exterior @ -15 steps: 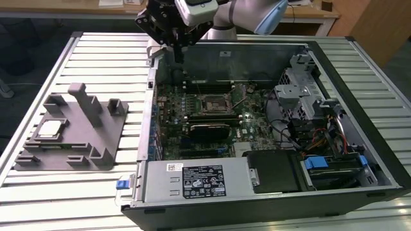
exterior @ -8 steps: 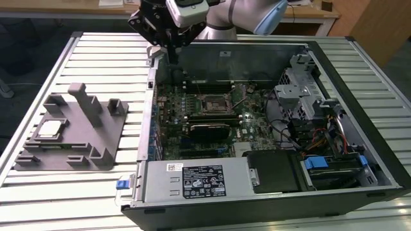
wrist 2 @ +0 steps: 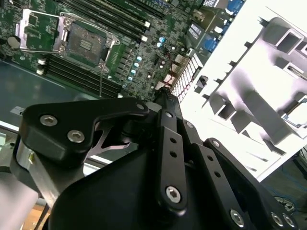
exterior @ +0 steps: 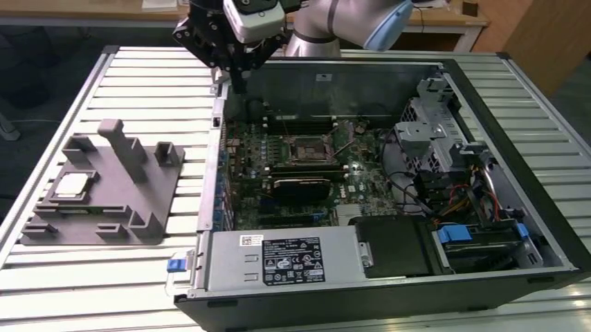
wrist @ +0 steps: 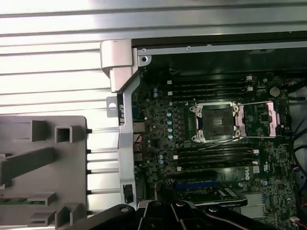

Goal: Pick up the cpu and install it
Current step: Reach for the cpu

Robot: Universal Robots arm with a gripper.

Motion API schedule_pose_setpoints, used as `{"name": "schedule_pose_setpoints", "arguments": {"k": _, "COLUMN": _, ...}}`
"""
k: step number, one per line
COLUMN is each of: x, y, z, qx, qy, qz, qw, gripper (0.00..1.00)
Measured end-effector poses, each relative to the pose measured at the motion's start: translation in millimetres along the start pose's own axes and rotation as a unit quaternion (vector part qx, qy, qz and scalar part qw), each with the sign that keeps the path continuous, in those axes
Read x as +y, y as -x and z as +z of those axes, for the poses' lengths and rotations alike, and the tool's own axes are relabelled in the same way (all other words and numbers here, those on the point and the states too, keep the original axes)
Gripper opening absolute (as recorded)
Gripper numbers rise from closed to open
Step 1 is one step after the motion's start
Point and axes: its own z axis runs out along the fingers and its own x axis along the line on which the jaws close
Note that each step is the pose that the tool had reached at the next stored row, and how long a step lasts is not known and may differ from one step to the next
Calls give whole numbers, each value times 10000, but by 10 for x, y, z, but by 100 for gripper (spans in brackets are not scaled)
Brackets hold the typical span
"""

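The exterior view puts the task at its start. The cpu [exterior: 74, 185] lies flat in a recess of the grey plastic tray [exterior: 138, 207], which sits on the slatted metal table [exterior: 138, 76] beside the open computer case [exterior: 480, 90], towards the exterior view's left. Nothing touches the chip, so it has not been picked up.

The claw [exterior: 238, 83] hangs above the table at the far corner of the case nearest the tray, well apart from the cpu. Its fingers look drawn together to a single tip, and I see nothing between them. The second wrist view shows the same narrowing of the claw [wrist 2: 165, 96].

Inside the case, the green motherboard [exterior: 365, 183] carries the socket [exterior: 300, 149]. In the first wrist view the socket [wrist: 214, 120] looks dark and bare inside its frame, and its metal load plate [wrist: 259, 120] is swung open to one side. So the seat appears ready to receive the chip, but I judge both the pick and the install undone.

By count there is one cpu, one tray, one computer case, one motherboard, one socket with one load plate, and one claw.
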Motion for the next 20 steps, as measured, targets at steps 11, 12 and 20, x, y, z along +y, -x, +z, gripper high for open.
{"name": "schedule_pose_setpoints", "arguments": {"k": 11, "x": -15, "y": -183, "z": 36, "qx": 0, "qy": 0, "qz": 0, "qw": 10000, "gripper": 11}}
{"name": "schedule_pose_setpoints", "arguments": {"k": 12, "x": -17, "y": -202, "z": 39, "qx": 0, "qy": 0, "qz": 0, "qw": 10000, "gripper": 11}}
{"name": "schedule_pose_setpoints", "arguments": {"k": 20, "x": -24, "y": -351, "z": 60, "qx": 0, "qy": 0, "qz": 0, "qw": 10000, "gripper": 11}}
